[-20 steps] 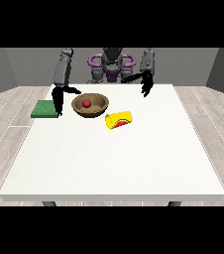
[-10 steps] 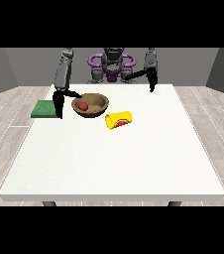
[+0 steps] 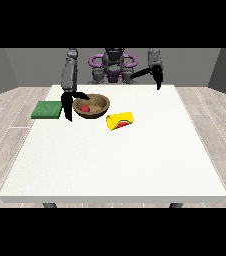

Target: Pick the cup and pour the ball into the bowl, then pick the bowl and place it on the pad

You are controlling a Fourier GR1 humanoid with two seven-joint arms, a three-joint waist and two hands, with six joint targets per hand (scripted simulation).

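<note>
Front view: brown bowl (image 3: 91, 105) holds red ball (image 3: 85, 108).

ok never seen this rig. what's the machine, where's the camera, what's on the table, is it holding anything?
It is a humanoid robot with two arms, each ending in a black hand. The single camera stands across the white table and faces the robot, so its sides appear mirrored. On the table: a green pad at the view's left, a brown bowl with a red ball in it, and a yellow cup lying on its side beside the bowl. The hand at the view's left is at the bowl's rim, thumb over the edge; whether it grips yet is unclear. The hand at the view's right is raised and holds nothing.
</note>
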